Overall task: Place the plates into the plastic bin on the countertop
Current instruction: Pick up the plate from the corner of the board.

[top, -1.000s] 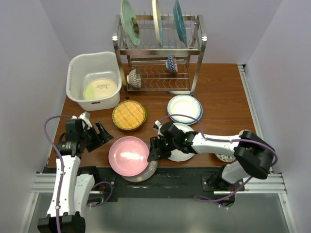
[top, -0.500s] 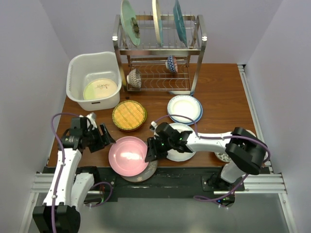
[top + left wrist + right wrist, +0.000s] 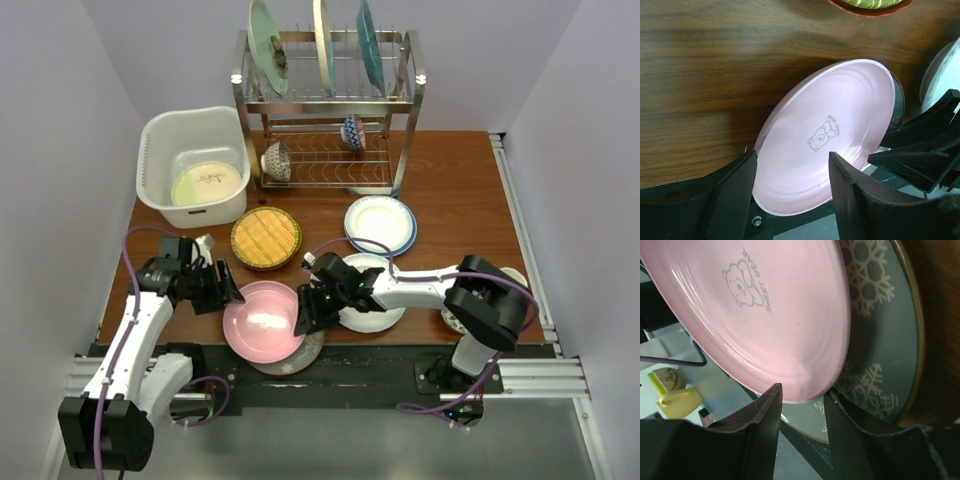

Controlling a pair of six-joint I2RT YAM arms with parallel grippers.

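A pink plate (image 3: 263,320) with a bear print lies near the front edge of the countertop (image 3: 450,180), partly on a grey snowflake plate (image 3: 880,330). My left gripper (image 3: 792,185) is open, its fingers either side of the pink plate's (image 3: 830,135) left rim without touching. My right gripper (image 3: 802,405) brackets the right rim of the pink plate (image 3: 765,305), one finger (image 3: 855,435) under it and touching. Whether it pinches does not show. The plastic bin (image 3: 150,150) stands at the back left with a pale green plate (image 3: 207,183) inside.
A woven yellow plate (image 3: 266,237) lies behind the pink one. A white plate on a blue one (image 3: 380,224) is to the right, another white plate (image 3: 385,312) under my right arm. The metal dish rack (image 3: 405,110) holds upright plates and two bowls.
My left gripper moved right to the pink plate's left rim and narrowed. My right gripper slid left onto the right rim, its jaws closing in.
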